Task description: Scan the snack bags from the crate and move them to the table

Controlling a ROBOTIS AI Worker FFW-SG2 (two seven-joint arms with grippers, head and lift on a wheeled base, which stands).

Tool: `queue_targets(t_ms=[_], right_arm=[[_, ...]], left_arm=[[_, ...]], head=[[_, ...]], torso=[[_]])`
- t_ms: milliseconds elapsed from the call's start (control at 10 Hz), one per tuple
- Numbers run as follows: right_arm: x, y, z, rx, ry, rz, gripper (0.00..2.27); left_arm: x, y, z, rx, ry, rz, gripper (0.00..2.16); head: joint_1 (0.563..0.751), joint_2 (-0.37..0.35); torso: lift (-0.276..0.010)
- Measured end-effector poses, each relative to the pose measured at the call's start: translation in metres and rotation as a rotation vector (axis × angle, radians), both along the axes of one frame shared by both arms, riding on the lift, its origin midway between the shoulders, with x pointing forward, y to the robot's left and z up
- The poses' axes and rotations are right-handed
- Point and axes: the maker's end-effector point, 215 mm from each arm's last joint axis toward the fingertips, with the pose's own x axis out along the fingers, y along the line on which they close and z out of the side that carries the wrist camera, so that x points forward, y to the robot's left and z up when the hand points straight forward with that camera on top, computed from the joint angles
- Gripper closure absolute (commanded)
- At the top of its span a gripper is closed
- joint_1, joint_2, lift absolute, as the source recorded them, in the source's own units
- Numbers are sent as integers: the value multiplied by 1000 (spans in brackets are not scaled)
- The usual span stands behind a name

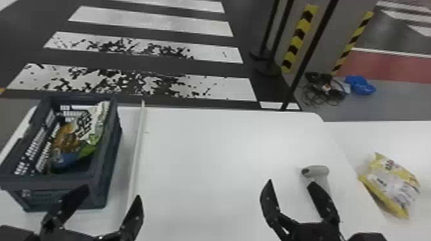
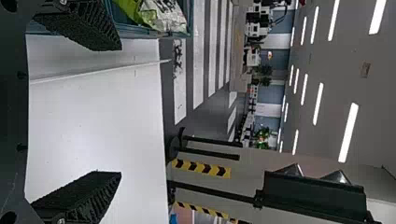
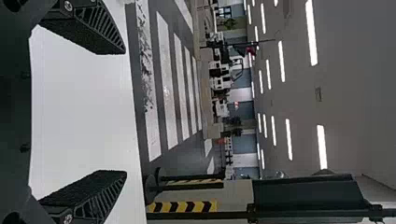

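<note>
Your left end effector point(image 1: 113, 191) and right one point(image 1: 290, 182) gape wide and empty, the left near the crate point(image 1: 110, 157), presumably for its snack bags point(image 1: 80, 137), the yellow bag point(image 1: 391, 186) well right of it, probably set apart as scanned

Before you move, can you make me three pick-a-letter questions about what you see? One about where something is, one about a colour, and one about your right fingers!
1. Where is the yellow bag?
A. In the crate
B. On a white table, to the right of the scanner
C. On the floor

2. What colour is the crate?
A. Dark blue-grey
B. Pink
C. Orange

3. How are the right fingers?
A. Shut on a bag
B. Shut on the scanner
C. Open and empty

Right letters:
1. B: the bag lies on the white top, past the scanner.
2. A: its walls and rim are dark blue-grey.
3. C: they stand wide apart, with nothing gripped between them.
</note>
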Motion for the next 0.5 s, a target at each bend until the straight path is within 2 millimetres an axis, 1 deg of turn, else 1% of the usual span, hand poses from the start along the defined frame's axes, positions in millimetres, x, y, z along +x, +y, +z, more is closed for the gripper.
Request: queue_targets(t_ms=[100, 200, 500], right_arm=[[-1, 2, -1, -3, -2, 3, 76], [-3, 1, 0, -6, -7, 0, 76], [-7, -4, -3, -14, -10, -4, 76]], left_arm=[[-2, 3, 3, -1, -3, -6, 33], [-1, 11, 10, -17, -3, -2, 33], [11, 44, 24, 13, 38, 46, 33]], head=[[695, -155], [695, -145], [695, -100]], torso=[[-95], [-95], [-95]])
